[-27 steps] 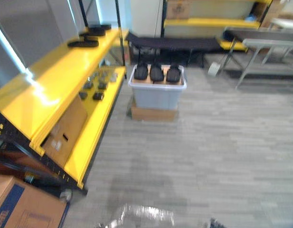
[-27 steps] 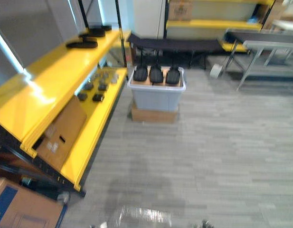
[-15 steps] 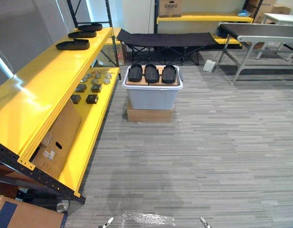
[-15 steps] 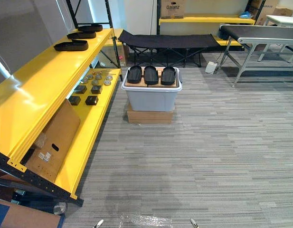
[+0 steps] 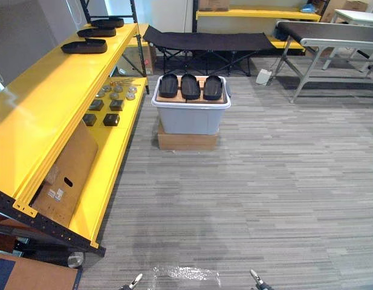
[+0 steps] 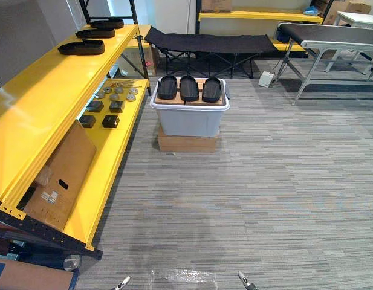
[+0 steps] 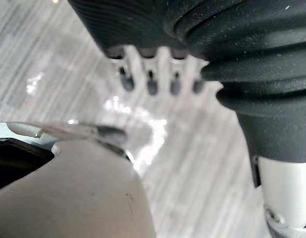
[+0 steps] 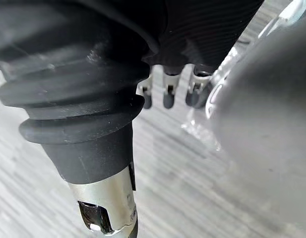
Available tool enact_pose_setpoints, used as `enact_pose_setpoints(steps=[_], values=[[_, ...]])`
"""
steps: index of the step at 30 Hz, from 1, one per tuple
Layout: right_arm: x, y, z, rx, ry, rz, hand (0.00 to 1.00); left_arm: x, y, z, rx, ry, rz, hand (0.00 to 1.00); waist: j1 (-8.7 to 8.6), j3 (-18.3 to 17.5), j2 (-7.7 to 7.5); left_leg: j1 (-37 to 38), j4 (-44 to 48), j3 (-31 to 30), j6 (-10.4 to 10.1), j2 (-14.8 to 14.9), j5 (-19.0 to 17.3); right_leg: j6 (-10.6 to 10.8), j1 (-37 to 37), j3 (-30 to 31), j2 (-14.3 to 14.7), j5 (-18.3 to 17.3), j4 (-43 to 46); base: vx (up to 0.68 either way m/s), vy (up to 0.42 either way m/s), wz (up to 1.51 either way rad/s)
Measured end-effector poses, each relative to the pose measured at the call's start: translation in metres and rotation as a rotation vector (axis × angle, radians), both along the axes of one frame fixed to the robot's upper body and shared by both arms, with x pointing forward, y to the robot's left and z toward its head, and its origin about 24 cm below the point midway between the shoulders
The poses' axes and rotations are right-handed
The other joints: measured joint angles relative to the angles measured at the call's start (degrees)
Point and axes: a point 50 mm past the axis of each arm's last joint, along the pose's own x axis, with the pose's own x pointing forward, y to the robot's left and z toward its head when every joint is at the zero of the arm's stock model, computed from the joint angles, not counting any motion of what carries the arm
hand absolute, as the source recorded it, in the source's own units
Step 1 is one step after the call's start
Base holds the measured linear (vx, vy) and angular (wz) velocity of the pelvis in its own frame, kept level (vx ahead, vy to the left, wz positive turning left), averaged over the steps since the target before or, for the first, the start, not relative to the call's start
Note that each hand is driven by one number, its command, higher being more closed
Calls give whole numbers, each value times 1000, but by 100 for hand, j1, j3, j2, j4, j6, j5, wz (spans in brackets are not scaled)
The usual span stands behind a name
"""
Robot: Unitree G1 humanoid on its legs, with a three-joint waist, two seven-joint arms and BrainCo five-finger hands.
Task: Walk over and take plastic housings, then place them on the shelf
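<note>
Three black plastic housings (image 5: 190, 86) lie side by side on a cardboard sheet atop a grey bin (image 5: 190, 119), a few steps ahead on the floor. Three more black housings (image 5: 83, 46) rest at the far end of the yellow shelf's top board (image 5: 47, 103) on the left. My left hand (image 7: 150, 74) hangs low with straight fingers and holds nothing; its fingertip (image 5: 135, 280) shows at the lower edge of the left eye view. My right hand (image 8: 167, 87) hangs likewise, empty, with a fingertip (image 5: 254, 277) at the same edge.
The bin stands on a flat cardboard box (image 5: 187, 140). Small metal parts (image 5: 107, 106) and a leaning carton (image 5: 62, 175) fill the lower shelf board. A black cot (image 5: 204, 41) stands behind the bin, a metal table (image 5: 331, 30) at the far right. Clear film (image 5: 186, 275) lies on the floor near me.
The whole picture has shifted as the camera moved, and the bin and shelf sit a little differently in view. Nothing in the room has moved itself.
</note>
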Motion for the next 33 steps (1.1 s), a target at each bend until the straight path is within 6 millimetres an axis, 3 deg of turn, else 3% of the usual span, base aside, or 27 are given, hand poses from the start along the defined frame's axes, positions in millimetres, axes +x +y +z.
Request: enact_pose_setpoints(steps=[10, 13, 14, 15, 16, 17, 18, 19, 21, 24, 25, 26, 27, 28, 29, 31, 32, 33], values=[[-2, 0, 1, -25, -33, 40, 0, -1, 0, 0, 3, 8, -14, 0, 3, 15, -49, -94, -57, -188, 90, -108, 82, 53, -23, -253, -119, -108, 84, -74, -11, 12], [-8, 0, 2, -60, -55, -2, 0, -2, 2, 0, 8, 20, -39, 0, -54, 63, -125, -170, -59, -345, 266, -274, -64, 336, -620, -389, -565, -761, 1624, 2, 53, 46], [-7, -3, 3, -73, -73, -31, 0, -1, 1, 0, 9, 26, -53, 0, -45, 78, -102, -172, -56, -413, 311, -283, -93, 333, -914, -261, -617, -803, 2236, 67, 73, 29], [-3, -3, 6, -81, -124, -87, 0, 2, 2, 0, 15, 33, -71, 0, -101, 129, -83, -134, -47, -467, 374, -271, -107, 376, -1646, 109, -722, -631, 3677, 128, 79, 32], [0, 0, 7, -76, -156, -141, 0, 3, 4, 1, 21, 38, -76, 0, -156, 294, -40, 52, 9, -585, 456, -199, -118, 228, -1980, 412, -622, -902, 4289, 102, 60, 39], [-3, 1, 7, -75, -159, -148, 0, 5, 5, 1, 24, 38, -75, 0, -183, 304, -47, 71, 65, -613, 472, -156, -161, 188, -2062, 459, -560, -1000, 4326, 260, 68, 46], [-13, 7, 7, -73, -163, -148, 0, 5, 10, 2, 35, 31, -50, 0, -155, 307, -173, 177, 153, -672, 319, -100, -331, 135, -2308, 482, -464, -1079, 3831, 321, 54, 33], [-18, 10, 6, -65, -164, -172, 0, 5, 10, 2, 28, 25, -25, 0, -167, 309, -181, 206, 243, -699, 202, -76, -458, 158, -2479, 371, -478, -1033, 3178, 392, 54, 21], [-25, 8, 6, -52, -166, -225, 0, 8, 8, 3, 18, -5, 17, 0, -168, 307, -127, 150, 480, -644, 57, 4, -712, 83, -2598, 304, -404, -814, 2400, 351, -2, -3], [-25, 8, 6, -29, -189, -275, 0, 20, 3, 5, 1, -75, 80, 0, -179, 299, -64, 353, 739, -627, -169, 157, -1166, -140, -2702, 199, -242, -556, 2326, 455, -89, -2], [-27, 6, 6, -35, -188, -293, 0, 19, -5, 5, -29, -89, 134, 0, -262, 216, 51, 514, 939, -610, -482, 381, -1365, -176, -2571, -19, -45, -576, 2426, 502, -148, 18], [-27, 6, 6, -28, -184, -293, 0, 21, -8, 4, -39, -96, 158, 0, -265, 210, -31, 416, 1331, -554, -539, 400, -1398, -176, -2481, -22, -58, -568, 2419, 627, -253, 27], [-27, 5, 6, -27, -183, -303, 0, 24, -8, 6, -50, -128, 224, 0, -252, 149, -120, -25, 2633, -417, -642, 545, -1516, -348, -2207, 18, -31, -288, 2247, 404, -217, 21], [-25, 3, 8, -36, -194, -297, 0, 26, -9, 7, -56, -139, 246, 0, -256, 157, -39, -317, 3473, -372, -631, 746, -1513, -390, -2078, -13, 53, -260, 2252, 725, -351, 13], [-18, -8, 12, -78, -224, -258, 0, 22, -19, 5, -82, -139, 290, 0, -218, 125, 289, -1272, 5678, -335, -335, 1495, -854, -598, -1703, -106, 428, -464, 2062, 419, -199, -8], [-3, -19, 16, -115, -262, -228, 0, 25, -25, 5, -79, -150, 289, 0, -92, 236, 523, -1871, 6717, -319, -313, 1910, -868, -704, -1194, -52, 649, -535, 1802, 514, -165, -21], [7, -20, 18, -116, -285, -228, 0, 27, -23, 6, -77, -162, 278, 0, -61, 280, 519, -2250, 6735, -388, -323, 1845, -1020, -701, -746, -27, 652, -550, 1497, 674, -188, -21], [19, -19, 19, -111, -313, -224, 0, 29, -19, 8, -61, -174, 253, 0, 48, 295, 476, -2521, 6256, -408, -341, 1593, -1131, -701, -391, 79, 573, -551, 1204, 519, -131, -29]])
